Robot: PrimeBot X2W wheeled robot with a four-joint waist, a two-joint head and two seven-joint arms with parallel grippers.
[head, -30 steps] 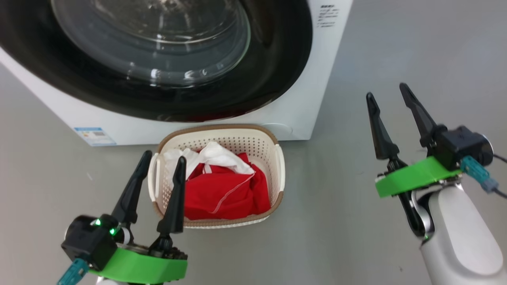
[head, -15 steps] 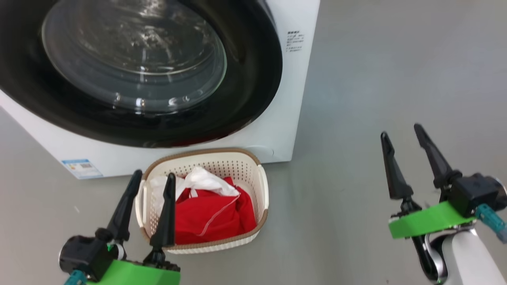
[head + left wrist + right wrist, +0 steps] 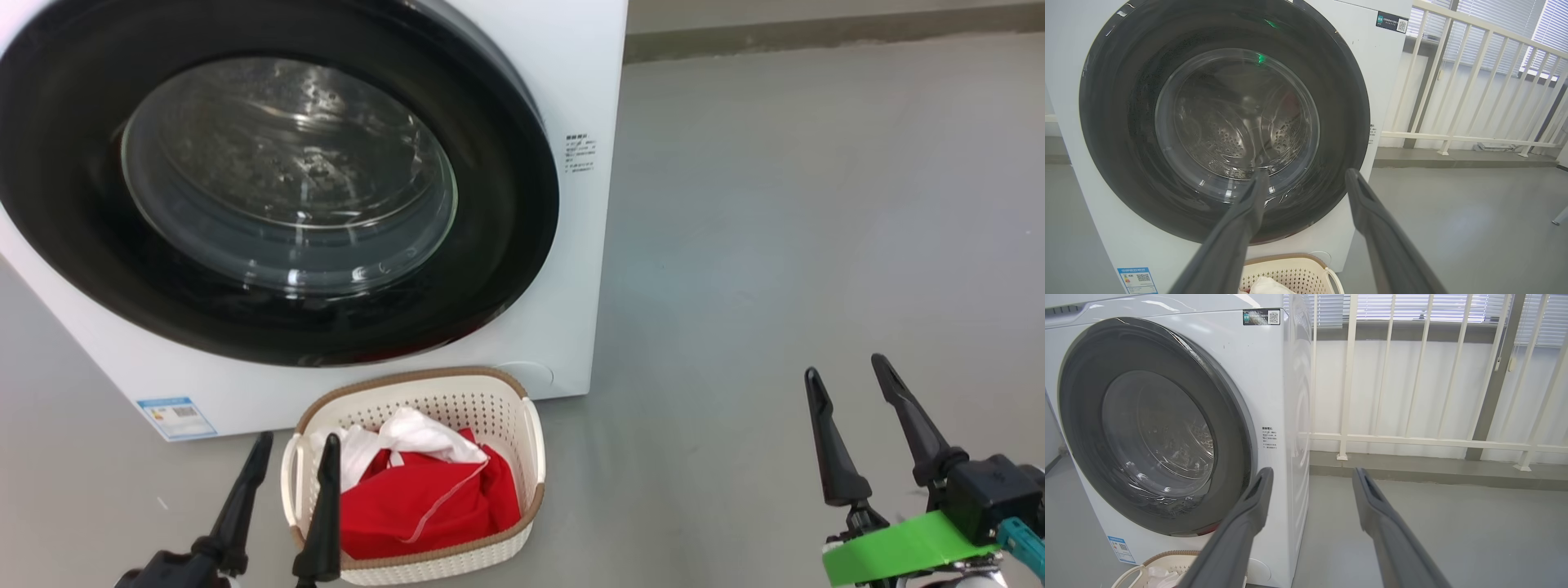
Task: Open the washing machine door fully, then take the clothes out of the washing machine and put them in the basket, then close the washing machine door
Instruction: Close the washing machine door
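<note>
The washing machine stands white with its door lying flat against its front, black rim around the glass bowl. On the floor before it sits the basket, holding red clothes with a white cloth on top. My left gripper hangs open at the basket's near left rim, empty. Off to the right over bare floor, my right gripper is open and empty too.
Grey floor stretches to the right of the machine. A white railing and a window with blinds stand behind it. A blue label marks the machine's lower left front.
The head camera has tilted up, so the machine and basket slid down the picture. Both grippers sit lower in the frame, still open; the basket's load looks unchanged.
</note>
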